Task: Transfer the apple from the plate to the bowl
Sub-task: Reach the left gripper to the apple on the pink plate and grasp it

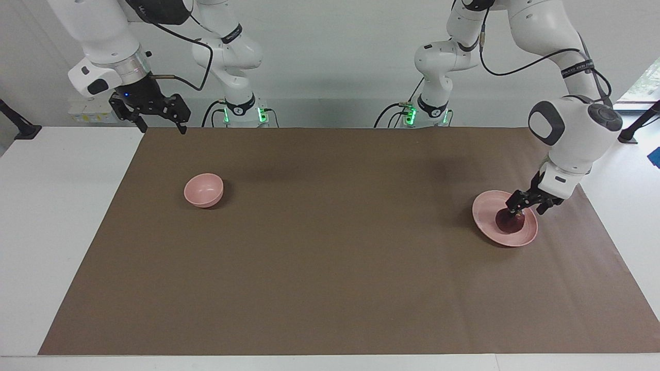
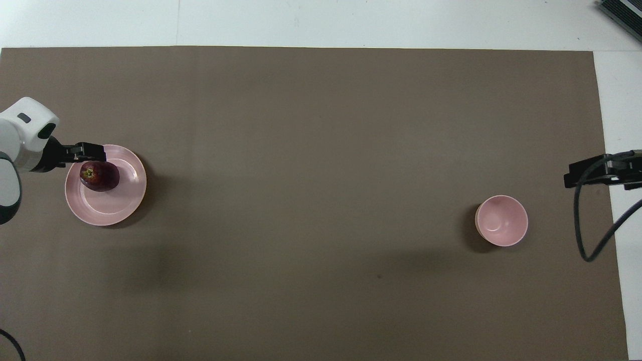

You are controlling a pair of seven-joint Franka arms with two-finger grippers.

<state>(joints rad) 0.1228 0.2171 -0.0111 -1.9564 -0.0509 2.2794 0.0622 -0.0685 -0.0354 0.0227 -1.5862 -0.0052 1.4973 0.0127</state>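
The apple [image 1: 510,221] sits on the plate [image 1: 487,224] at the left arm's end of the brown mat [image 1: 330,268], on the part of the plate toward that end of the table. The left gripper [image 1: 525,205] is low over the plate, just beside the apple, with its fingers spread wide and nothing between them; from the facing view the tips look level with the top of the fruit, though whether they touch it cannot be told. The apple therefore lies just to the side of the gripper, so the coming grasp seems to need a sideways shift over the fruit and a short drop before the fingers close around it. The fruit is round, so it has no long axis to line up with. The bowl [image 1: 203,190] stands well apart at the right arm's end, empty, and the left arm is plainly the nearer one to the apple. The right gripper [image 1: 156,121] waits wide open and empty above the mat's edge at its own end. There is one apple, one plate, one bowl, and two arms.
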